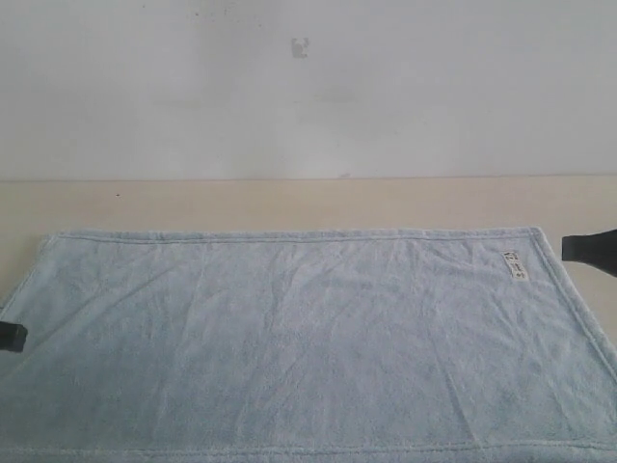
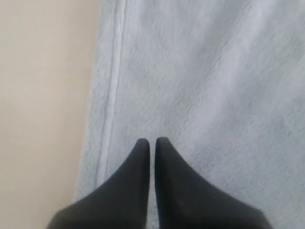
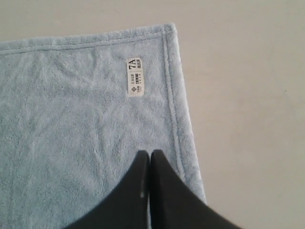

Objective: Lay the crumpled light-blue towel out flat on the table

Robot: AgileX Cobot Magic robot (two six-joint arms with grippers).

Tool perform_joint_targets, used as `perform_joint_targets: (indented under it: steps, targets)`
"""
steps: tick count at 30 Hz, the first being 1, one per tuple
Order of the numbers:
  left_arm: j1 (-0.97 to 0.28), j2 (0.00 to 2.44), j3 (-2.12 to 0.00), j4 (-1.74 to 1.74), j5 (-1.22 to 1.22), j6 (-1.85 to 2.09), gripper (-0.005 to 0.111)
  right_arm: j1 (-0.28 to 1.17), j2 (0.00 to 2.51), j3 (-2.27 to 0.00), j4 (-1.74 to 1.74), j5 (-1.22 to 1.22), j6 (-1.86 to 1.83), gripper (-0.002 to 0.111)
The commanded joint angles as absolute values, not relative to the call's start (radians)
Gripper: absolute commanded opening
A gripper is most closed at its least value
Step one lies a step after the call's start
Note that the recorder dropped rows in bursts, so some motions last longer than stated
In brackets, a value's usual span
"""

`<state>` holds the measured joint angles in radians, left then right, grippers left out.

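The pale-blue towel [image 1: 299, 338] lies spread out flat over the beige table [image 1: 289, 203], hem border visible all round, with light creases. Its small white tag [image 1: 512, 264] sits near the far right corner and also shows in the right wrist view as tag [image 3: 135, 77]. My left gripper [image 1: 10, 336] pokes in at the towel's left edge; in its wrist view the left gripper [image 2: 152, 143] is shut with nothing in it, above the towel [image 2: 214, 95] near the hem. My right gripper [image 1: 588, 249] hovers by the far right corner; right gripper [image 3: 149, 154] is shut, empty, over towel [image 3: 71, 124].
A grey-white wall [image 1: 308, 87] rises behind the table. Bare tabletop runs as a strip beyond the towel's far edge, and shows beside the hem as table [image 2: 43, 95] and table [image 3: 248, 119]. The towel's near edge reaches the bottom of the exterior view.
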<state>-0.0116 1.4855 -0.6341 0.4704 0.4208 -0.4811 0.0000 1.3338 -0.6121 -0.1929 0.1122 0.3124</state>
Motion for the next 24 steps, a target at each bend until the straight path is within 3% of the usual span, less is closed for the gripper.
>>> perform_joint_targets:
  steps: [1, 12, 20, 24]
  targets:
    - [-0.013, 1.431, -0.667, 0.456, 0.381, -0.473, 0.004, 0.0, 1.454, -0.762, -0.193, 0.218, 0.189, 0.0]
    - [-0.01, 1.588, -0.932, 0.52, 0.412, -0.473, 0.004, -0.001, 1.861, -1.244, -0.149, 0.507, 0.006, 0.0]
    - [-0.002, 1.909, -1.293, 0.497, 0.568, -0.372, 0.004, -0.002, 2.117, -1.61, -0.049, 0.742, -0.137, 0.0]
    - [0.041, 2.04, -1.483, 0.327, 0.67, -0.179, 0.004, -0.002, 2.179, -1.702, 0.012, 0.785, -0.21, 0.0]
